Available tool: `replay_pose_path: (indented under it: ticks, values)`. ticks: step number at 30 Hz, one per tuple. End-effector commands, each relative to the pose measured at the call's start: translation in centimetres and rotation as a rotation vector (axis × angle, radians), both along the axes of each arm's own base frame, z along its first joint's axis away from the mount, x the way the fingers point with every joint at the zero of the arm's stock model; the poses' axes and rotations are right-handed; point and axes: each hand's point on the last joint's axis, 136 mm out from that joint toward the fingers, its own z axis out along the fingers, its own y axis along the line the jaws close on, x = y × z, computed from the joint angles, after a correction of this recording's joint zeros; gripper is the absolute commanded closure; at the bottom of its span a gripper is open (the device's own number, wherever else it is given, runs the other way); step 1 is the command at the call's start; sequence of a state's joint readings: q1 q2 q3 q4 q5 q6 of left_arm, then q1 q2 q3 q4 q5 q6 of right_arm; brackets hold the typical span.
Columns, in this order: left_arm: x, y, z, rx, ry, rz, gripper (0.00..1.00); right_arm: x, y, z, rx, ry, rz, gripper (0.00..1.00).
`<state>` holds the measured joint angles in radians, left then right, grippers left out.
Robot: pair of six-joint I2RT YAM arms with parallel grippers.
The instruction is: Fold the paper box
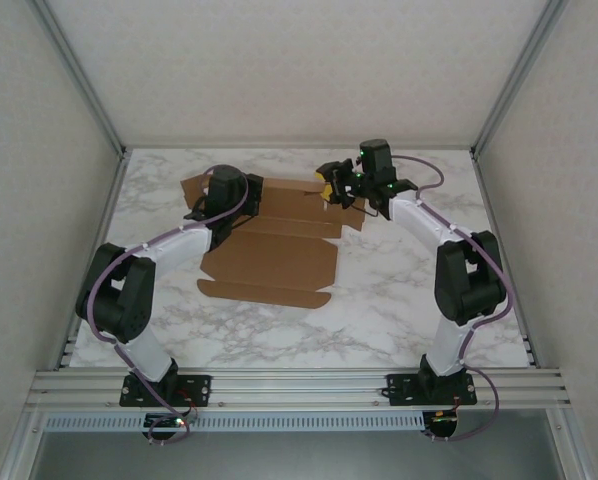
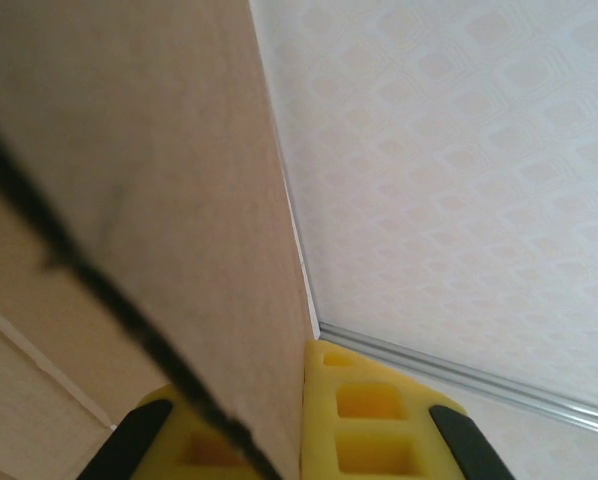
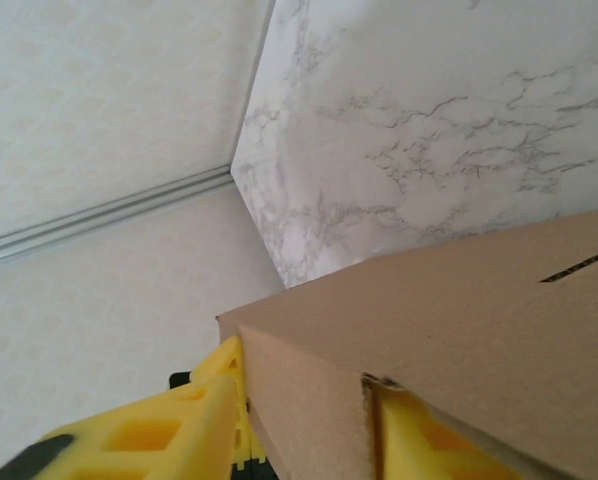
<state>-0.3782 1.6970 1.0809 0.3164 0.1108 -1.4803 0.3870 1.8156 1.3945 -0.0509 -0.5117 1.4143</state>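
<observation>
Yellow fingers (image 2: pixel 369 410) of the left gripper (image 2: pixel 274 420) sit right by its camera, and they are closed tight on a brown flap of the paper box (image 1: pixel 269 255). The right gripper (image 3: pixel 304 425) has a folded corner of the cardboard between its own yellow fingers (image 3: pixel 169 435). It is not squeezing yet, just sitting around it. From above, the box is a mostly flat sheet on the marble table (image 1: pixel 399 300), a bit left of the middle. Its far strip runs left to right, with one gripper at each end, and the rest of the sheet spreads toward the arm bases. So both arms are just as near. I think the far strip must tip up and over toward the bases, both ends together, or the sheet may twist.
</observation>
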Motion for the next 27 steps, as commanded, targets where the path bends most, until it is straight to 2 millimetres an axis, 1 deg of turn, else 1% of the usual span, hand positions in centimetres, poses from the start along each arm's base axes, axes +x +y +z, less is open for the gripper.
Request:
replay_pose_path:
  ticks: [1, 7, 10, 11, 12, 13, 14, 15, 16, 17, 18, 19, 21, 23, 24, 27]
  values:
    - [-0.1, -0.8, 1.0, -0.001, 0.007, -0.005, 1.00, 0.1, 1.6, 0.5, 0.097, -0.008, 0.030, 0.70]
    - [0.0, -0.9, 0.6, 0.012, 0.033, 0.005, 1.00, 0.6, 2.0, -0.6, 0.143, 0.005, 0.017, 0.89]
    - [0.0, -0.6, 0.7, 0.022, 0.038, 0.019, 1.00, 0.7, 1.9, -0.8, 0.135, 0.003, 0.011, 0.97]
    - [0.0, -0.6, 0.7, 0.023, 0.040, 0.022, 1.00, 0.7, 1.9, -1.0, 0.133, 0.005, 0.012, 0.97]
    - [0.0, -0.5, 0.6, 0.027, 0.044, 0.025, 1.00, 0.6, 1.9, -1.0, 0.129, 0.004, 0.016, 0.96]
    - [0.0, -0.5, 0.6, 0.030, 0.047, 0.028, 1.00, 0.7, 1.8, -1.1, 0.122, 0.002, 0.019, 0.91]
    - [0.0, -0.4, 0.7, 0.034, 0.048, 0.031, 1.00, 0.7, 1.7, -1.1, 0.110, -0.004, 0.026, 0.83]
    - [0.0, -0.3, 0.6, 0.040, 0.054, 0.039, 1.00, 0.6, 1.5, -0.9, 0.087, -0.023, 0.036, 0.66]
    - [0.0, -0.1, 0.6, 0.048, 0.061, 0.048, 1.00, 0.5, 1.1, -0.9, 0.050, -0.035, 0.043, 0.57]
    - [0.0, 0.1, 0.6, 0.057, 0.066, 0.058, 1.00, 0.3, 0.3, -1.0, -0.004, -0.046, 0.047, 0.51]
    - [0.1, 0.4, 0.5, 0.067, 0.074, 0.072, 1.00, 0.1, -0.8, -1.0, -0.085, -0.066, 0.047, 0.47]
    - [0.2, 0.6, 0.6, 0.075, 0.082, 0.084, 1.00, -0.1, -2.1, -0.7, -0.155, -0.094, 0.044, 0.45]
    - [0.7, 0.9, 0.6, 0.092, 0.101, 0.102, 1.00, -0.7, -4.7, -1.0, -0.272, -0.107, 0.024, 0.42]
    - [1.3, 1.1, 0.5, 0.114, 0.132, 0.117, 1.00, -1.3, -7.0, -0.9, -0.349, -0.166, 0.020, 0.41]
    - [1.7, 1.1, 0.5, 0.123, 0.143, 0.125, 1.00, -1.8, -8.4, -1.1, -0.422, -0.197, 0.011, 0.42]
    - [2.9, 1.2, 0.4, 0.155, 0.173, 0.144, 1.00, -3.1, -10.7, -0.8, -0.587, -0.292, 0.033, 0.45]
